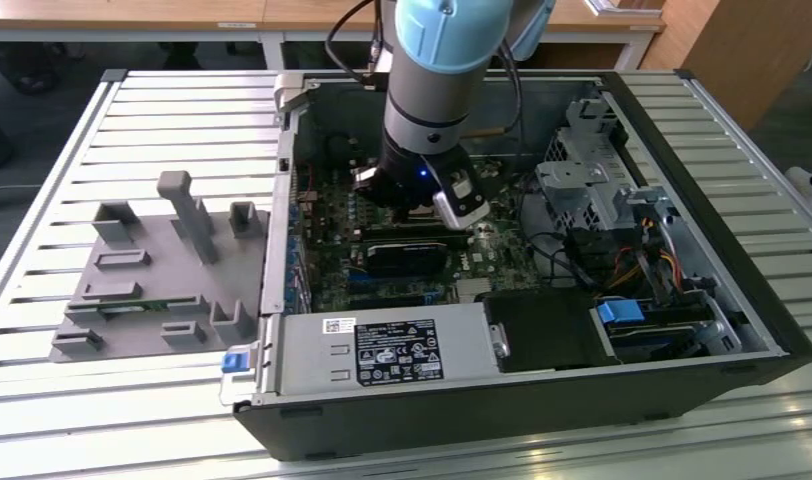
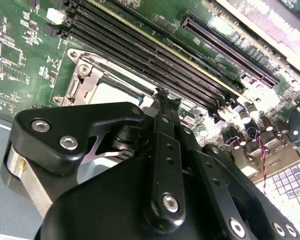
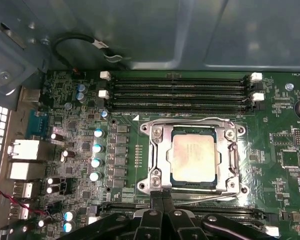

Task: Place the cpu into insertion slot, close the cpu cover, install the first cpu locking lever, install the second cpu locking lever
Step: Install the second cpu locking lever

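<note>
We note the cpu [image 3: 192, 158] already seated in the insertion slot [image 3: 160, 160] with the cpu cover [image 3: 229, 156] down over it, just ahead of the pincer [image 3: 162, 197], whose fingers are clenched together at the socket's near edge, grasping nothing; levers look latched
</note>
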Available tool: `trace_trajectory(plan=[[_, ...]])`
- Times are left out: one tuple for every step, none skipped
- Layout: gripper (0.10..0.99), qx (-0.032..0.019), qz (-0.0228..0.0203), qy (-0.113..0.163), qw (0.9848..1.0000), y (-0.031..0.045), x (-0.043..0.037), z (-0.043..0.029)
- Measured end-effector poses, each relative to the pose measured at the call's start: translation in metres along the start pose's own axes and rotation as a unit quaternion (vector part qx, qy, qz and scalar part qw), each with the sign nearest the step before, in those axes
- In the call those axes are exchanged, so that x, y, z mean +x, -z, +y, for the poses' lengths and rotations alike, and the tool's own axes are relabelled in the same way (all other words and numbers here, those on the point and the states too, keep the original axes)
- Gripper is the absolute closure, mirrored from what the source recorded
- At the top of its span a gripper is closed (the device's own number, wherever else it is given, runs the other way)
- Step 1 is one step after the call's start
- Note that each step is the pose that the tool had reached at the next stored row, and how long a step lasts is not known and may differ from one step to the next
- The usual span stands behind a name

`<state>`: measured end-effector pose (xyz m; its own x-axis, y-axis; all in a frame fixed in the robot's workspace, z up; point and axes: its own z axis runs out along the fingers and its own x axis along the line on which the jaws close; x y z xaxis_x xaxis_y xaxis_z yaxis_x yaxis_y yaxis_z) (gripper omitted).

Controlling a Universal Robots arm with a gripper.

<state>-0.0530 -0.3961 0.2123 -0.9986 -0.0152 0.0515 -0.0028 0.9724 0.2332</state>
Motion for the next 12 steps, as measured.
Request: trace_trajectory(plan=[[0.976, -0.0012, -0.0001, 0.0, 1.0, -0.0002, 0.0003, -0.0002], [0.976, -0.0027, -0.0001, 0.0, 1.0, -0.0005, 0.0006, -0.0003], [0.976, -0.0044, -0.0002, 0.0, 1.0, -0.001, 0.0007, -0.0005], [0.976, -0.0063, -0.0004, -0.001, 1.0, -0.0018, 0.0009, -0.0006], [0.976, -0.0082, -0.0004, -0.001, 1.0, -0.0024, 0.0012, -0.0008], [0.976, -0.0099, -0.0005, -0.002, 0.9999, -0.0031, 0.0016, -0.001], [0.976, -0.011, -0.0006, -0.002, 0.9999, -0.0038, 0.0019, -0.0015], [0.976, -0.0118, -0.0009, -0.002, 0.9999, -0.0047, 0.0021, -0.0018], [0.976, -0.0121, -0.001, -0.003, 0.9999, -0.0057, 0.0025, -0.0021], [0.976, -0.0122, -0.0011, -0.003, 0.9999, -0.0066, 0.0031, -0.0024], [0.976, -0.0124, -0.0012, -0.003, 0.9999, -0.0078, 0.0036, -0.0027], [0.976, -0.0128, -0.0013, -0.004, 0.9999, -0.0088, 0.0041, -0.0029]])
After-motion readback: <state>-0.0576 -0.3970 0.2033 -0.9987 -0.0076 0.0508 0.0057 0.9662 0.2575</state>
